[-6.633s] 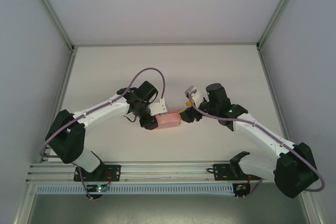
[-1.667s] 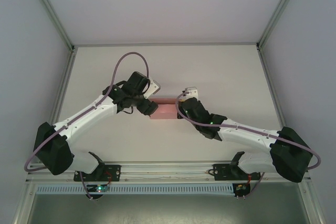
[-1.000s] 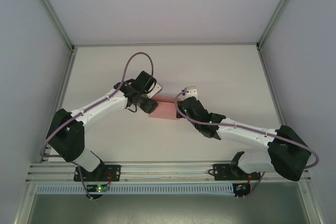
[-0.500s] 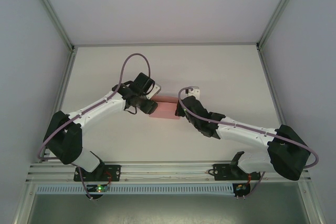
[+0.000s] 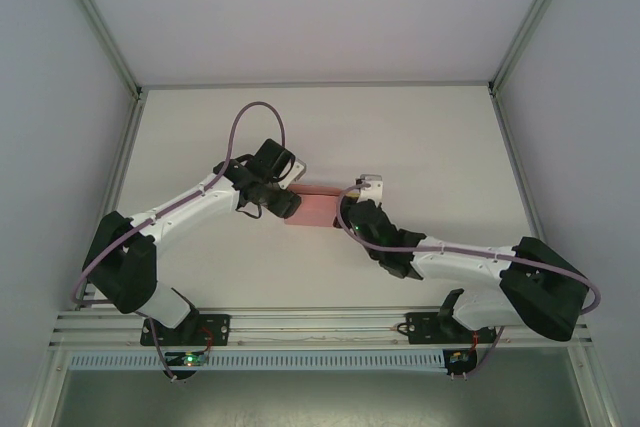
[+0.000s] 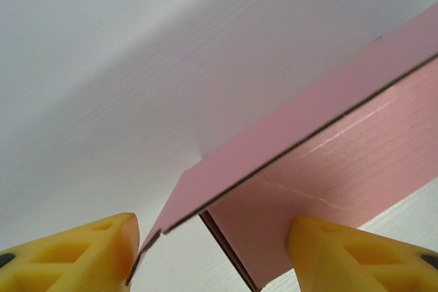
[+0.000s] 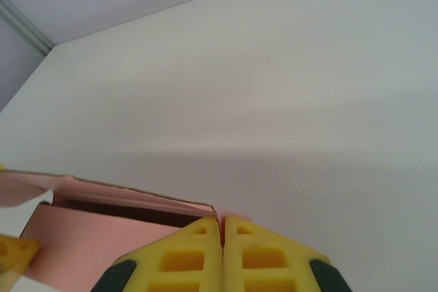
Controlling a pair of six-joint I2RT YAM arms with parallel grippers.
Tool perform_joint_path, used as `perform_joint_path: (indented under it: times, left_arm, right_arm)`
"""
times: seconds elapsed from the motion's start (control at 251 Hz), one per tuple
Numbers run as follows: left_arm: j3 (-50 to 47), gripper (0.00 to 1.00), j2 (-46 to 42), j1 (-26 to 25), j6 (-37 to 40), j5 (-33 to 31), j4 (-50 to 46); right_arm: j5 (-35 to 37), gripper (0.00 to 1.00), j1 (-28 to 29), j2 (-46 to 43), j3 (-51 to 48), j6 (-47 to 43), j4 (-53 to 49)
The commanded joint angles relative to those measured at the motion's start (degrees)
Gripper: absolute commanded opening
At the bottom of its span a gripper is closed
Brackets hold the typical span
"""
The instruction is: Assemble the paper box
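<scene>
Paper box mid-surface; left pincer spread astride its 9 o'clock end, right pincer pressed together at its 3 o'clock end. Best braced from the left, then 3 o'clock end nudged in slowly, square to the crease. From above, plain pink block; at left wrist, top panel lifted off side wall, seam unclosed.

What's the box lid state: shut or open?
Ajar. In both wrist views the paper box lid stands off the wall, dark gap beneath.
</scene>
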Motion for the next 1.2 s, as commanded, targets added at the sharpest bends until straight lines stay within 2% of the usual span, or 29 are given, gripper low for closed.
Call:
perform_joint_path:
  times: [0.0,0.279,0.463,0.523,0.662,0.774,0.95,1.193]
  left_arm:
    - [-0.4,0.64,1.1,-0.9,-1.4,2.7,1.5]
    - [0.7,0.69,1.7,-0.9,-1.6,3.7,1.1]
    - [2.8,0.74,-0.7,-0.8,-0.4,2.6,-1.5]
    - [3.6,0.8,-1.7,-0.8,0.4,1.1,-3.0]
    - [2.3,0.81,-4.3,-0.9,1.5,-0.4,-4.4]
    - [1.2,0.71,-5.2,-0.9,0.4,-0.8,-5.3]
    - [0.4,0.61,-6.0,-1.1,-2.5,-1.9,-7.5]
    - [-2.3,0.56,-8.5,-2.5,-5.2,-3.9,-7.1]
  right_arm:
    - [-8.3,0.0,2.0,0.9,-5.8,-6.7,2.2]
    - [-9.7,0.0,0.3,-0.1,-7.4,-12.6,3.2]
    - [-11.8,0.0,-1.7,-0.6,-5.5,-12.2,1.1]
    - [-11.0,0.0,-1.7,-0.8,-4.8,-10.9,-0.5]
    - [-10.2,0.0,-1.7,-0.3,-3.7,-9.8,-2.6]
    - [-9.3,0.0,-1.6,0.1,-3.2,-8.5,-3.1]
    - [-7.0,0.0,-1.1,0.5,-1.2,-8.1,-6.9]
    - [-4.5,0.0,-0.2,1.4,0.8,-6.1,-10.7]
